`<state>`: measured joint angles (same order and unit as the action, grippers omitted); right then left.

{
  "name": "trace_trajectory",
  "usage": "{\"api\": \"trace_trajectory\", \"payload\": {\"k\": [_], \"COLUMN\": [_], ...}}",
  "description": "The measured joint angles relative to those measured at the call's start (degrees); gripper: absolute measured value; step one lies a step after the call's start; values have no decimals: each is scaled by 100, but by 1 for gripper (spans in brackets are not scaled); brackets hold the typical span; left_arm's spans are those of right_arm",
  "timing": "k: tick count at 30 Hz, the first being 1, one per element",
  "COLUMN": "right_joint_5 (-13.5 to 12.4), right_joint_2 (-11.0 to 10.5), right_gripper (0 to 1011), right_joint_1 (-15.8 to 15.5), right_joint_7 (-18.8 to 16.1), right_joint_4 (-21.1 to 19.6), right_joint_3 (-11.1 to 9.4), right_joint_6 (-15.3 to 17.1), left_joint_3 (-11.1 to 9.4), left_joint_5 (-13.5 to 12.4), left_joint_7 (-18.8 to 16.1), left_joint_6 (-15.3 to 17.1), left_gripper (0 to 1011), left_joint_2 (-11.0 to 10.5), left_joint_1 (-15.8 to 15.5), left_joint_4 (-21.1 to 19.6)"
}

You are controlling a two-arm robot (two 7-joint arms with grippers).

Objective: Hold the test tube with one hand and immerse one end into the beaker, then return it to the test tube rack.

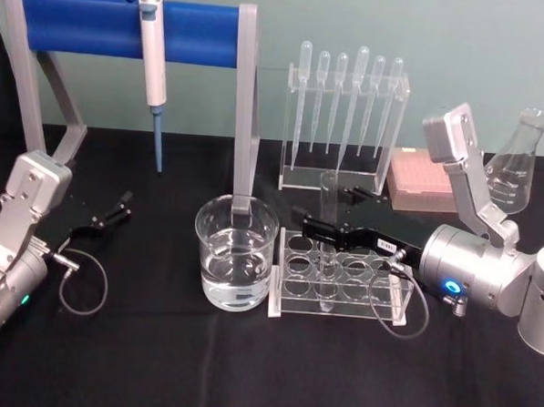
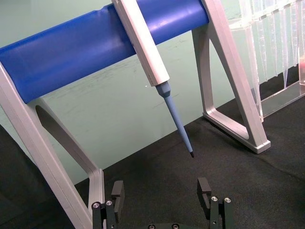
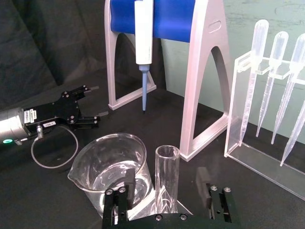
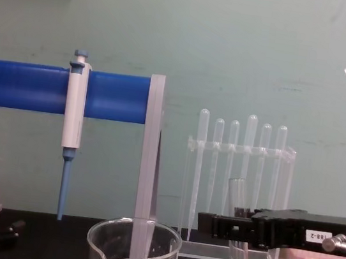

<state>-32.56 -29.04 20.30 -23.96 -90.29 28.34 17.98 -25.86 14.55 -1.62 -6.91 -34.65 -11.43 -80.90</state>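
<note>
The test tube (image 1: 328,193) stands upright in a hole of the clear rack (image 1: 376,309), just right of the beaker (image 1: 236,252), which holds clear liquid. My right gripper (image 1: 315,224) reaches in from the right at mid-height of the tube. In the right wrist view its fingers sit either side of the test tube (image 3: 167,176) with gaps, so the gripper (image 3: 166,175) is open. The beaker (image 3: 109,167) lies just left of the tube. From the chest, the black hand (image 4: 224,227) crosses the tube (image 4: 239,197). My left gripper (image 1: 117,209) rests open at the far left.
A blue-barred stand (image 1: 126,24) holds a white-and-blue pipette (image 1: 156,70) behind the beaker. A clear holder of plastic pipettes (image 1: 344,125) stands behind the rack. A pink tip box (image 1: 424,180) and a conical flask (image 1: 516,166) sit at the back right.
</note>
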Motion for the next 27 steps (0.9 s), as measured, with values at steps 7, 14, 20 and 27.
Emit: {"api": "trace_trajectory", "payload": {"k": [7,14,20,27], "right_joint_5": [-1,-16,-36,-40], "right_joint_2": [22,35,36,-7], "right_gripper": [651,420,233,226], "right_joint_1": [-21,-53,-96,-191], "right_joint_7": [49,91,132,189], "right_joint_4": [-8,-18,-57,-269], "right_joint_3": [13,-5,-55,-134], "right_joint_6": [21,18,-18,-133], "left_joint_3": [0,0,0,0], "left_joint_5": [0,0,0,0], "left_joint_7": [0,0,0,0], "left_joint_6": [0,0,0,0], "left_gripper": [1000,1000,1000,1000], "left_joint_2": [0,0,0,0], "left_joint_1": [0,0,0,0], "left_joint_4": [0,0,0,0]}}
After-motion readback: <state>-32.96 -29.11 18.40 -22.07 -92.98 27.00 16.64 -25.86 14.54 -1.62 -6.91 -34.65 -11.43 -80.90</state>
